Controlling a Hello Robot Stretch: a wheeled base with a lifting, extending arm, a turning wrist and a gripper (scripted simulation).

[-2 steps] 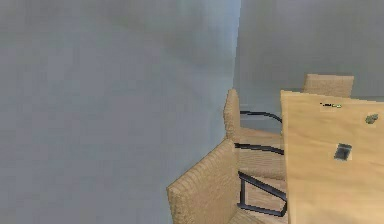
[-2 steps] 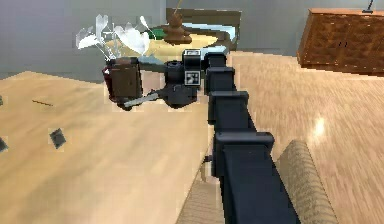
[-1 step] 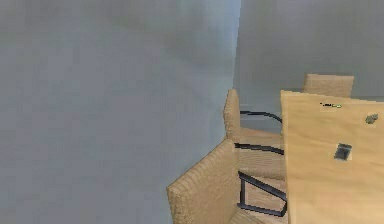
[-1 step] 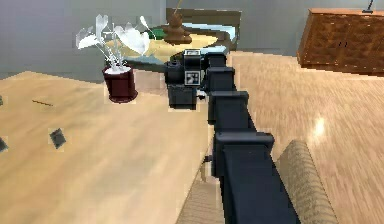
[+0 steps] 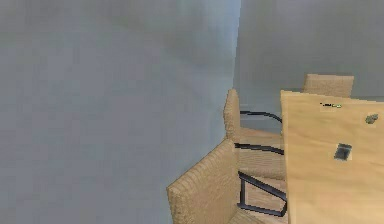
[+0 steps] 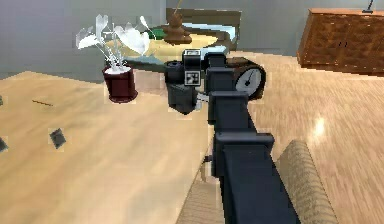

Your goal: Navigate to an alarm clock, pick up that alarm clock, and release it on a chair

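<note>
Fingers (image 6: 181,96) (apart, together or holding anything, we cannot tell) at the desk (image 6: 100,150) far corner near alarm clock (image 6: 247,78); chair (image 6: 306,180) release pending.

A table (image 5: 310,180) is set at the forward view's right, with a far chair (image 5: 330,84) at its end, and a middle chair (image 5: 234,118) and a near chair (image 5: 205,190) along its left side. A wall (image 5: 100,100) is seen behind them.

In the arm side view, a potted plant (image 6: 120,75) is placed on the table. A bed (image 6: 215,35) lies beyond it, and a dresser (image 6: 345,40) is at the far right. An alarm clock (image 6: 248,78) is seen just right of the far end of the arm (image 6: 240,150).
</note>
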